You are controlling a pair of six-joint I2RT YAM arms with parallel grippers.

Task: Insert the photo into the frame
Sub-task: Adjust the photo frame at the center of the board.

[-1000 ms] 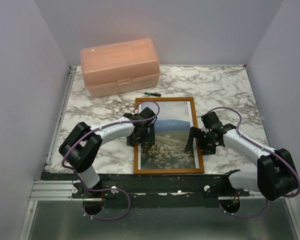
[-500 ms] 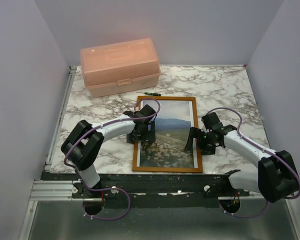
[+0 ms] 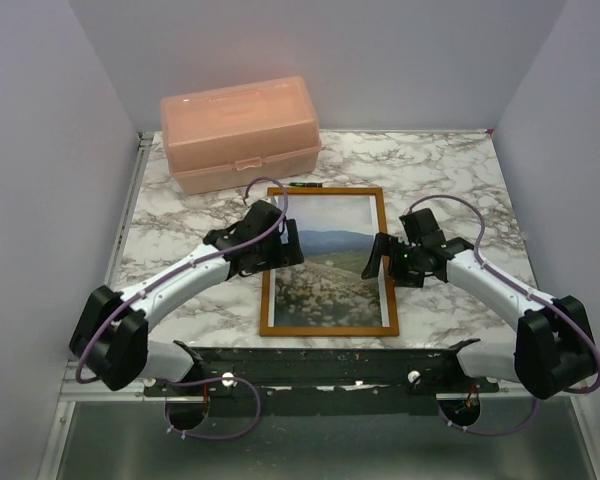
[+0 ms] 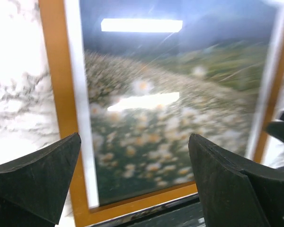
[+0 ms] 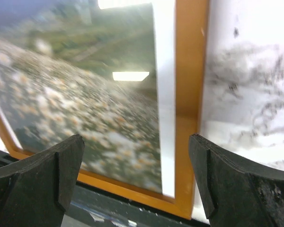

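Note:
The orange-brown frame point(image 3: 325, 330) lies flat on the marble table with the photo point(image 3: 332, 275) of sky, hills and a flowery meadow inside it, face up. My left gripper point(image 3: 283, 250) hovers open over the frame's left side and holds nothing. In the left wrist view its gripper point(image 4: 135, 139) spans the photo point(image 4: 170, 118) and the frame's left rail point(image 4: 54, 94). My right gripper point(image 3: 377, 262) hovers open over the right side. In the right wrist view its gripper point(image 5: 136, 139) is above the photo point(image 5: 75, 85) and the frame's near right corner point(image 5: 189, 142).
A pink plastic box point(image 3: 238, 132) stands at the back left. A small dark pen-like tool point(image 3: 303, 185) lies just beyond the frame's far edge. A black rail point(image 3: 320, 358) runs along the table's near edge, close to the frame. Walls enclose the table.
My left arm has swung up, still over the photo's left edge, with its jaws a little wider. The frame with the photo has slid slightly left and away. The right gripper has risen a little and shifted.

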